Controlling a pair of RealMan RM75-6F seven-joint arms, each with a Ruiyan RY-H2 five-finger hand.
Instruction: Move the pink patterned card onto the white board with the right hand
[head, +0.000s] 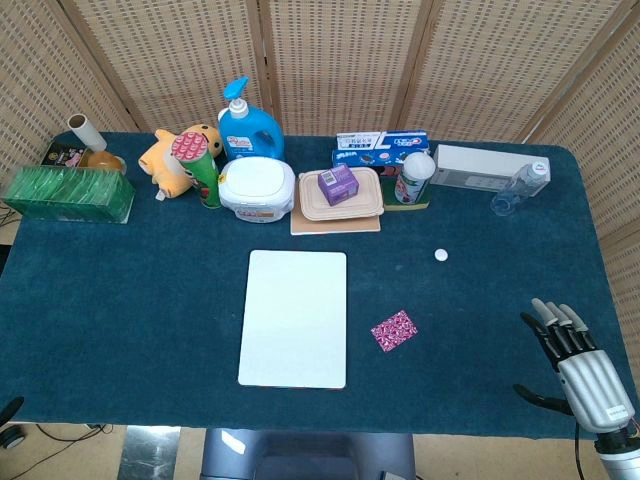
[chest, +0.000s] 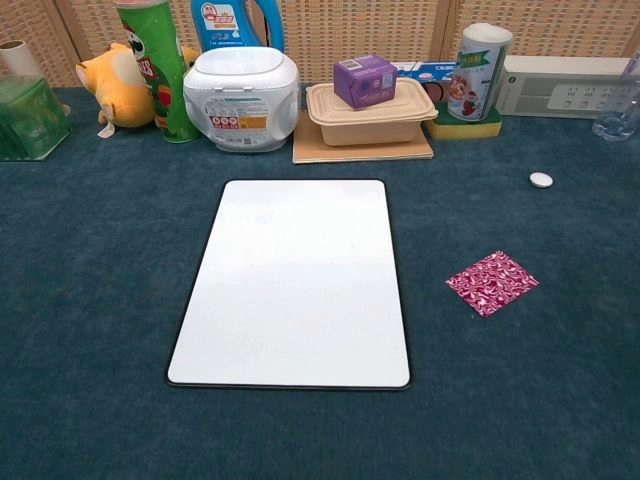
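Your right hand (head: 585, 370) sits at the near right corner of the table (head: 120, 300), fingers spread and holding nothing, well apart from anything it must touch; the chest view does not show it at all. Of your left hand only a dark fingertip shows, at the left edge of the head view. Nothing of the task looks done yet: the pink patterned card (chest: 491, 282) lies flat on the blue cloth, turned at an angle, just right of the white board (chest: 295, 280) and not touching it. You have the reach, the pick and the carry leftward onto the board all ahead of you. A flat card on cloth will likely be hard to get under, so expect to work at an edge. Farther back and to the right lies a small white cap (chest: 541, 180). Along the far edge stand a green can (chest: 155, 70), a white wipes tub (chest: 242, 98) with a label too small to read, a beige lidded box (chest: 370, 115) carrying a purple carton (chest: 364, 80), and a blue bottle (head: 247, 128). No brand name reads clearly.
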